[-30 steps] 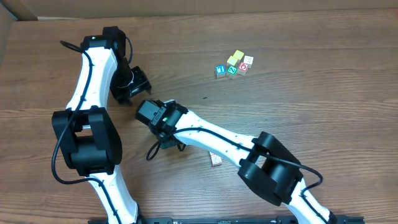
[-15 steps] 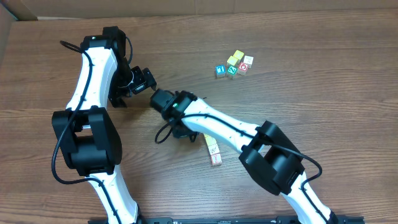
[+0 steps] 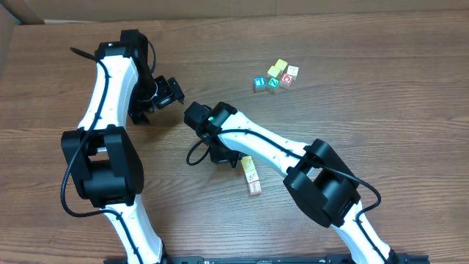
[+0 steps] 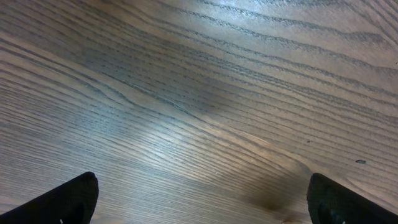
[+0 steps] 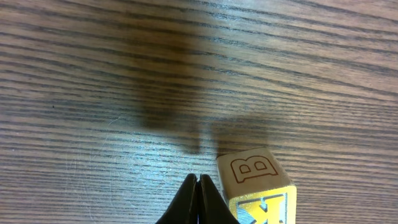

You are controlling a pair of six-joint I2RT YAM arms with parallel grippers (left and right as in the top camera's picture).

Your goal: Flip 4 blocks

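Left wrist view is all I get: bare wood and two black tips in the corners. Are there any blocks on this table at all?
Observer: Yes. Overhead shows a cluster of cubes toward the far side of the table.
Visitor: Is that all of them?
Observer: No, a short row of blocks lies close beside the right arm.
Visitor: Is that arm holding one?
Observer: No. Its wrist view shows the right gripper shut on nothing, with a block marked B right beside its tips.
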